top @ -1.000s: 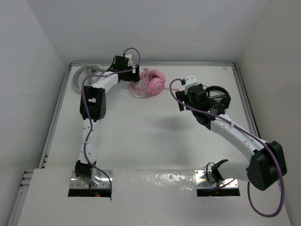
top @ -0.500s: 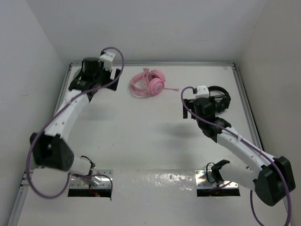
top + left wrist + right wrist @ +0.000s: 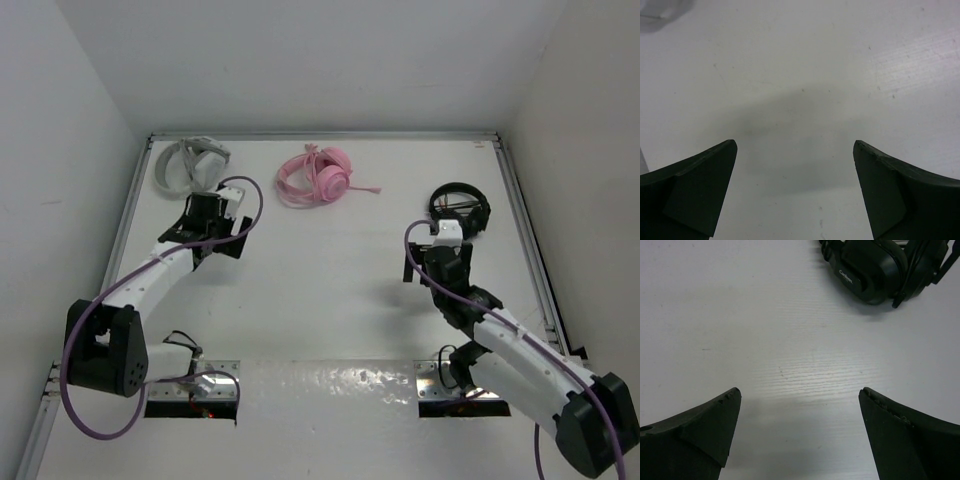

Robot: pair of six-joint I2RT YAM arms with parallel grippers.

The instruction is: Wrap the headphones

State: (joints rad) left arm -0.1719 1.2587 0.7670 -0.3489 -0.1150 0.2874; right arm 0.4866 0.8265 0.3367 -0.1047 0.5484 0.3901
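The pink headphones [image 3: 318, 178] lie at the back middle of the table, cable coiled around them and the boom mic pointing right. My left gripper [image 3: 208, 210] is open and empty, well to the left and nearer than them; its wrist view [image 3: 795, 150] shows only bare table between the fingertips [image 3: 715, 170]. My right gripper [image 3: 437, 240] is open and empty at the right, just in front of the black headphones; its wrist view [image 3: 800, 395] shows bare table. The pink headphones are in neither wrist view.
Grey-white headphones [image 3: 188, 165] lie in the back left corner. Black headphones [image 3: 460, 208] lie at the right, also at the top of the right wrist view [image 3: 880, 265]. Raised rails edge the table on the left, back and right.
Both arms have pulled back toward their bases. The left gripper left the pink headphones and swung left then nearer. The right gripper withdrew from beside the black headphones. The pink headphones stay put.
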